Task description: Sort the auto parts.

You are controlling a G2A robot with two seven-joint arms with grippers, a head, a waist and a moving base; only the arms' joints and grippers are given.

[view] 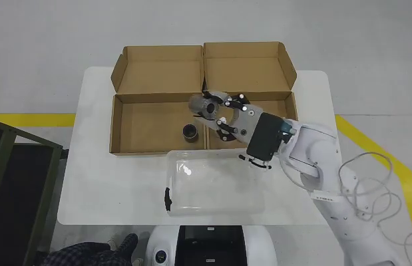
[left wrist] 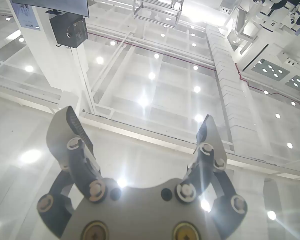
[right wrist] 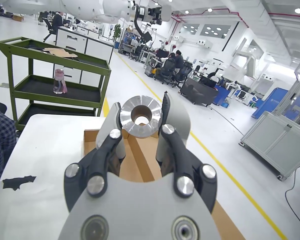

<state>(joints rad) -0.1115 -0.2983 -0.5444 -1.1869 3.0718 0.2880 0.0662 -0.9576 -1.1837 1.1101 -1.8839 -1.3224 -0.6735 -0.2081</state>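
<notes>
My right gripper (right wrist: 141, 116) is shut on a shiny metal ring (right wrist: 141, 119) with a central hole. From above, that metal ring (view: 198, 104) hangs over the divider of the cardboard box (view: 146, 130), held by the right gripper (view: 206, 110). A dark cylindrical part (view: 190, 132) lies in the box's left compartment. My left gripper (left wrist: 140, 128) is open, pointing up at the ceiling with nothing between its fingers.
A clear plastic bin (view: 215, 181) sits on the white table (view: 99, 179) in front of the box. The box's lid flaps (view: 206, 66) stand open at the back. A green cart (right wrist: 52, 76) stands off the table's left side.
</notes>
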